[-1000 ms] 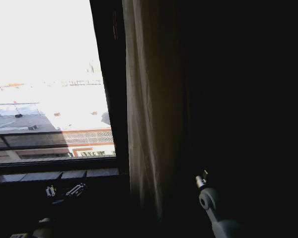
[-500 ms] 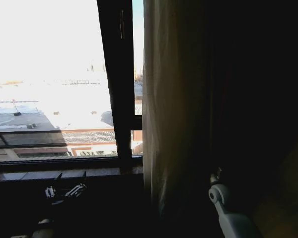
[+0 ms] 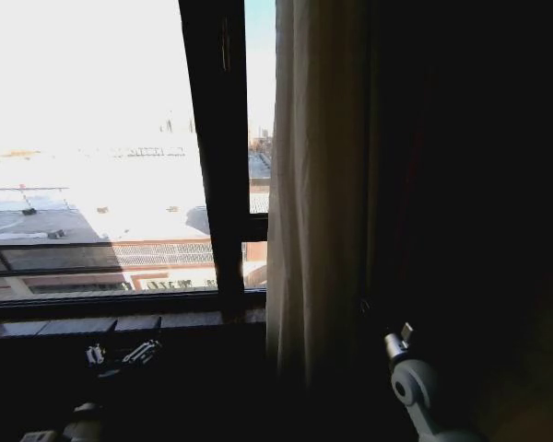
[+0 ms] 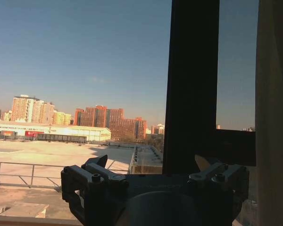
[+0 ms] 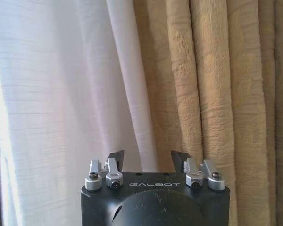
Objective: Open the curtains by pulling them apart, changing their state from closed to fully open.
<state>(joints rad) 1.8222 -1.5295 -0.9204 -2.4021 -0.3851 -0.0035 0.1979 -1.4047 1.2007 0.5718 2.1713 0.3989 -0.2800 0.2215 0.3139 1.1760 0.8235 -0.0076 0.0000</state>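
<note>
High-floor room: draped window [image 3: 92, 138] overlooks city rooftops [image 4: 61, 141] (apartment blocks beyond).

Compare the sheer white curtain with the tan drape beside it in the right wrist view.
The sheer white curtain is pale and lets light through; the tan drape is opaque. The sheer curtain has a fine horizontal weave with soft broad folds; the tan drape is coarser, crinkled, in tighter pleats. Both hang vertically, side by side, in front of the open right gripper, which holds neither.

Dark window frame [image 3: 223, 157] standing upright, sunlit rooftops [image 3: 92, 198] beyond the glass, orange-brown towers [image 4: 111, 123] under blue sky [image 4: 80, 52].
</note>
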